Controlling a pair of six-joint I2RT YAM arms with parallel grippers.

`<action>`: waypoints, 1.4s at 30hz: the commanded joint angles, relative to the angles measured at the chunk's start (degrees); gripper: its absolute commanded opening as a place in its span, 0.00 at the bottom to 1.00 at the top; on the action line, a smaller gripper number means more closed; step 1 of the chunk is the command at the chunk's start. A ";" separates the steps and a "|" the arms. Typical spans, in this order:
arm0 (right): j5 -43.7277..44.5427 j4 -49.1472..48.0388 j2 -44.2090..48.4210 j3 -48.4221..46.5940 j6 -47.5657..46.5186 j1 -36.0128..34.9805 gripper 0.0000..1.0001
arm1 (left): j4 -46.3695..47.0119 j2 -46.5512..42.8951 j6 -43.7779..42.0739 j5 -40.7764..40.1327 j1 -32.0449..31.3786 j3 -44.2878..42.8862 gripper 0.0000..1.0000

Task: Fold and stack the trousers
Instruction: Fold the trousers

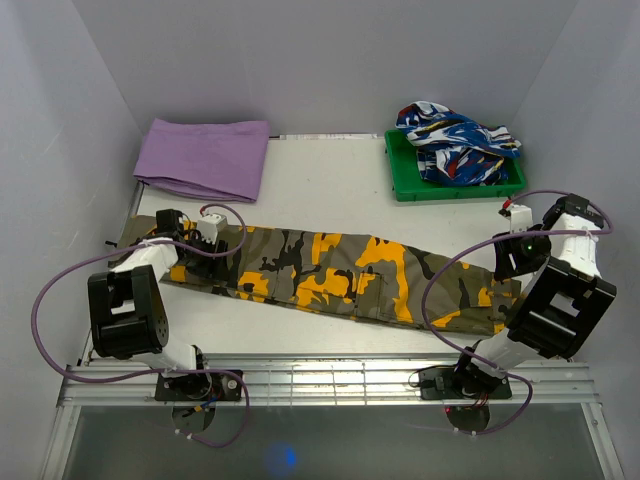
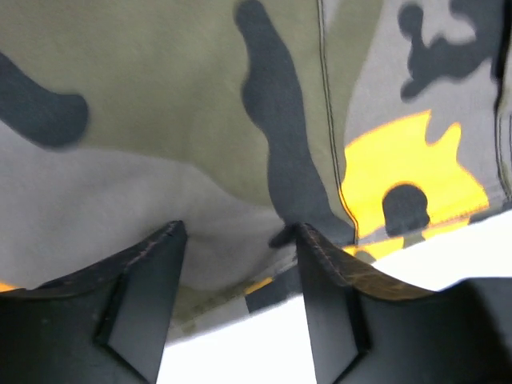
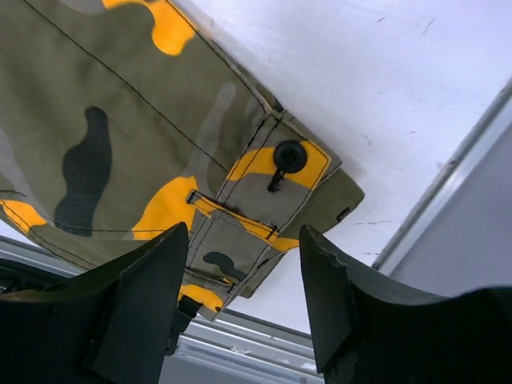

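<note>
A folded purple cloth [image 1: 205, 158] lies flat at the far left corner of the white worktop [image 1: 320, 185], its left edge near the side wall. At the far right sits 1 green tray [image 1: 400, 188], holding a crumpled blue, white and red patterned garment [image 1: 457, 145] that rises above its rim. A slotted metal rail [image 1: 330, 378] runs along the worktop's near edge.

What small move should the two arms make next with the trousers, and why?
Probably close both grippers. The trousers lie stretched out at full length; the left gripper stands open at one end, the right gripper open over the buttoned end.
</note>
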State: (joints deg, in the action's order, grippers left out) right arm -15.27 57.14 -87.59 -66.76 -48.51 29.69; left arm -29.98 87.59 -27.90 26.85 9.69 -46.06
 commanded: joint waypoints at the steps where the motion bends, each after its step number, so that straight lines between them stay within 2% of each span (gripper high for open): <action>1: -1.17 0.70 -1.70 4.78 -0.18 0.45 0.62 | -7.11 -4.41 -4.26 -1.13 1.03 3.79 0.70; 5: 1.20 -5.37 -7.14 6.64 0.70 -2.96 0.57 | -9.75 -10.23 -6.20 3.38 -1.16 -1.82 0.71; 8: 1.99 -9.23 -11.36 5.77 2.89 -6.48 0.55 | -9.66 -12.09 -7.16 2.43 -4.58 -2.63 0.71; 11: 2.70 -13.09 -14.71 3.49 5.53 -10.70 0.53 | -8.26 -10.96 -6.73 -0.65 -7.22 -0.88 0.70; 14: 2.26 -13.90 -17.35 -0.02 8.16 -14.74 0.50 | -6.15 -9.99 -5.68 -2.24 -8.72 3.77 0.68; 15: 1.65 -13.55 -17.70 -2.56 8.78 -15.45 0.50 | -5.45 -9.64 -4.54 -4.16 -10.99 6.22 0.66; 20: 2.25 -12.59 -13.93 -6.63 12.03 -16.86 0.56 | -1.58 -7.62 1.00 -8.22 -14.61 10.20 0.64; 24: 1.39 -10.22 -5.86 -4.61 15.72 -12.83 0.69 | -0.70 -5.94 3.11 -10.15 -15.41 9.59 0.63; 27: 0.68 -8.46 -1.81 -0.66 16.78 -6.24 0.77 | -0.87 -5.50 3.47 -10.06 -16.20 8.45 0.63; 31: 1.82 -6.61 -1.00 4.96 19.32 2.80 0.77 | -0.79 -4.27 3.38 -10.94 -16.81 7.66 0.63; 34: -0.98 -6.26 -1.44 6.73 21.61 7.55 0.74 | -0.52 -3.57 3.12 -11.29 -16.81 7.48 0.64; 42: -9.77 -10.12 -3.46 10.33 26.45 9.07 0.70 | -1.84 -2.78 3.47 -12.35 -16.90 6.78 0.64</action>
State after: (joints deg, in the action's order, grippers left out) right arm -19.14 48.05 -89.89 -56.90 -25.17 38.92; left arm -32.42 81.17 -24.56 16.03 -6.87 -41.36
